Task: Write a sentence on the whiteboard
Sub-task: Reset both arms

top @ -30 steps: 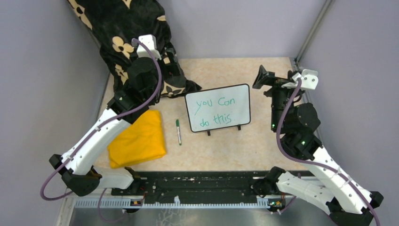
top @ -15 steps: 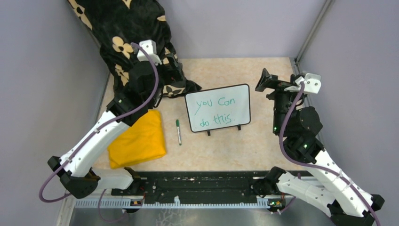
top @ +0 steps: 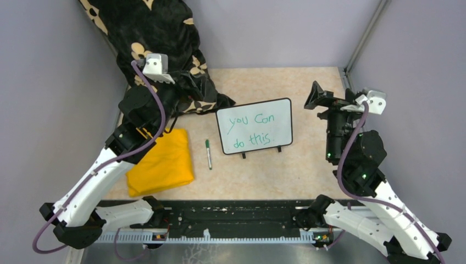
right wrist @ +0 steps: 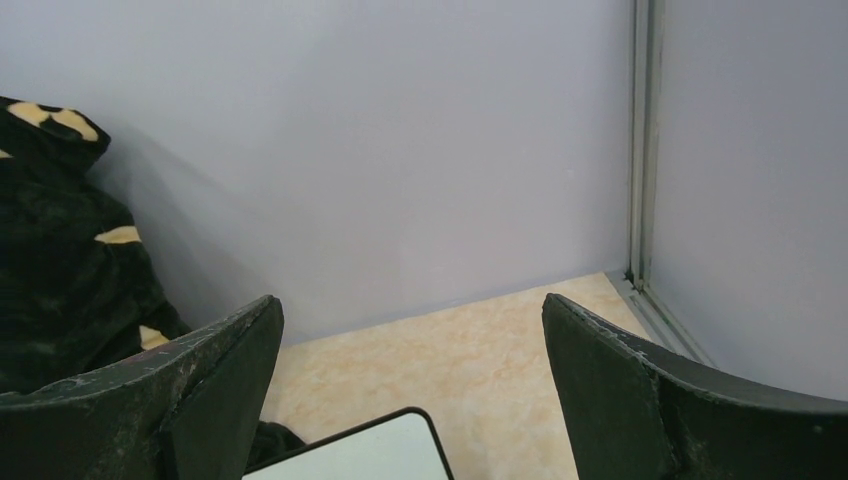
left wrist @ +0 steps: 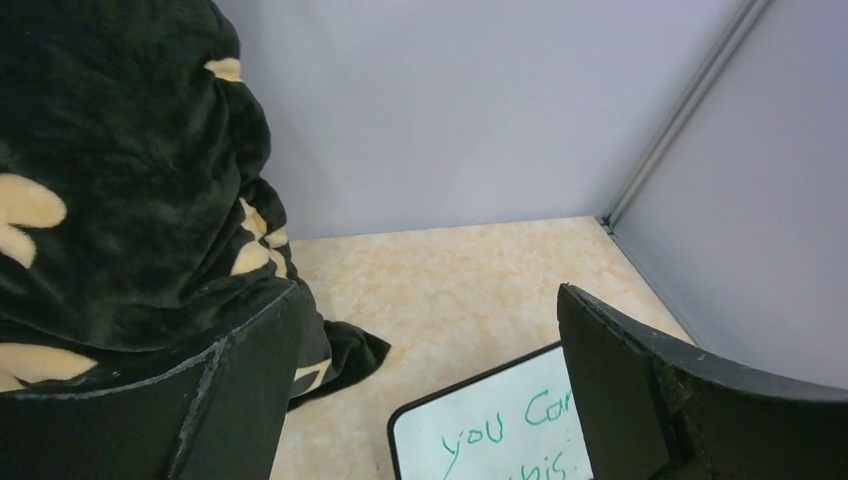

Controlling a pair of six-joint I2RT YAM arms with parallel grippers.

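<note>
Closest in, a folded yellow cloth (top: 160, 162) lies flat on the beige marble-look table (top: 313, 165), with a green-capped marker pen (top: 208, 153) between it and the board, touching neither. The small white black-framed whiteboard (top: 254, 126) stands mid-table on its two feet, and the green handwritten sentence (top: 253, 131) "you Can do this" runs across two lines. The right gripper (right wrist: 409, 300) hangs right of the board, the left gripper (left wrist: 428, 295) off to its left. Both are spread wide and holding nothing. A black floral fleece blanket (top: 148, 33) is heaped in the far left corner.
</note>
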